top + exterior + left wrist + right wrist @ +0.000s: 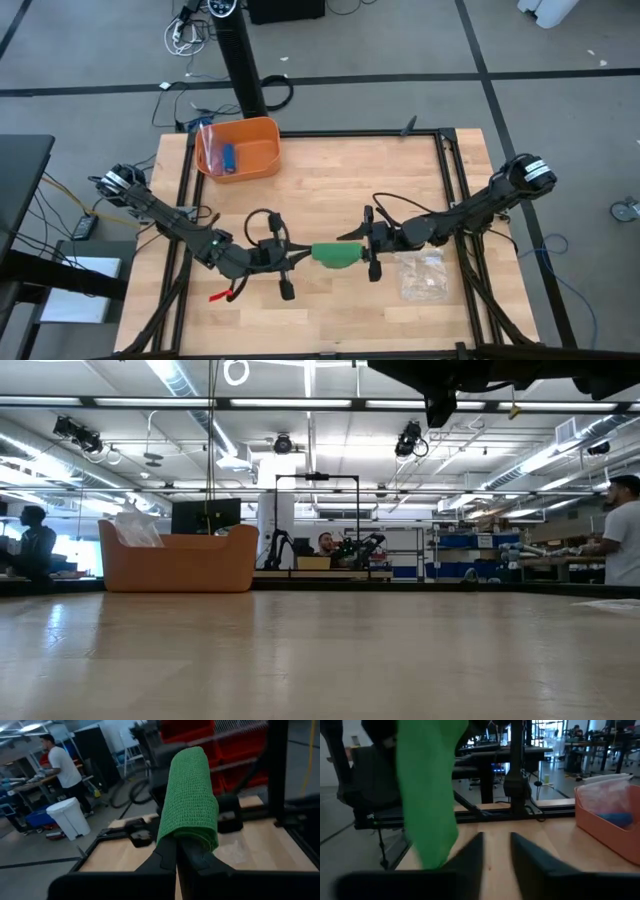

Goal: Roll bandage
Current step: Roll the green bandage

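Two dark arms reach in over the wooden bench (pixel 330 190) and meet near its middle, toward the front edge. On the left side at the back sits an orange tub (pixel 240 148) with a clear plastic bag (pixel 208 145) and a small blue thing (pixel 229 157) inside it. The left gripper (pixel 296 255) comes in from the left, and its jaws are pressed tight together, pinching one end of the bandage (pixel 335 254). A small red tag is attached to that arm. The bandage is bright green and hangs in the air between the two grippers, above the bench. From above it looks like a short, fat green lump, thinner on the left and thicker toward the right. From the left wrist camera, the bandage (pixel 191 795) shows a bumpy woven cloth with tiny holes like a net, and it is folded over itself in soft layers above the closed fingers (pixel 167 860). From the right wrist camera, the bandage (pixel 427 795) is a wide, flat green strip hanging down beside that arm's fingers (pixel 470 855). The right gripper (pixel 364 243) is at the right end of the bandage; its jaws stand a little apart, and I cannot tell if they pinch the cloth. Another crinkly clear bag (pixel 422 275) lies on the bench just below the right arm.
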You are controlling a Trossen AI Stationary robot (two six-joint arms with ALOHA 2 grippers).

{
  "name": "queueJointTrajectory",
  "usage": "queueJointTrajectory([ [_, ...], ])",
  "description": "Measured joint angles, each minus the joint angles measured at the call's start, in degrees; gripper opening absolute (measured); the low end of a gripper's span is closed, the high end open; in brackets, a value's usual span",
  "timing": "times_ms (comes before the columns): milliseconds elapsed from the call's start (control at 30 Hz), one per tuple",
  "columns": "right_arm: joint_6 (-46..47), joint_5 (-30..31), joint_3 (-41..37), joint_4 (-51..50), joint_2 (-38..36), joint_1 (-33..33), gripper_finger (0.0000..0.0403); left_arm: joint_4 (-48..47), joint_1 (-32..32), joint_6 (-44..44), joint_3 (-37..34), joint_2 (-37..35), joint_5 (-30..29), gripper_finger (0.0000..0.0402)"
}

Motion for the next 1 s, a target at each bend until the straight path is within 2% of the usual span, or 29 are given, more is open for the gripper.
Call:
queueJointTrajectory([
  [67, -0.5, 0.0, 0.0, -0.1, -0.3, 0.4, 0.0027, 0.2, 0.0, 0.2, 0.0, -0.7, -0.6, 0.0001],
  [133, -1.1, -0.2, 0.0, 0.0, -0.8, 0.9, 0.0017, 0.2, 0.0, 0.5, 0.0, -1.0, -0.7, 0.0001],
  [233, -0.8, -0.2, 0.0, -2.1, -2.2, 1.1, 0.0057, 0.9, 0.0, 1.2, 0.0, -1.2, -0.7, 0.0001],
  [467, 0.7, 1.2, 0.0, -15.8, -11.3, 1.2, 0.0180, 0.2, -0.6, 1.5, 0.0, -1.5, -1.7, 0.0001],
  [600, 2.9, -1.6, 0.0, -20.7, -15.5, 2.6, 0.0232, -0.3, -0.5, 1.6, 0.0, -1.5, -2.8, 0.0001],
  [767, 3.4, -5.2, 0.0, -16.1, -12.9, 4.9, 0.0261, -0.5, -0.5, 1.0, 0.0, -1.5, -3.2, 0.0001],
  [1000, 3.3, -1.2, 0.0, -7.5, -7.3, 3.1, 0.0257, -0.6, -0.6, 1.0, 0.0, -1.5, -2.9, 0.0001],
])
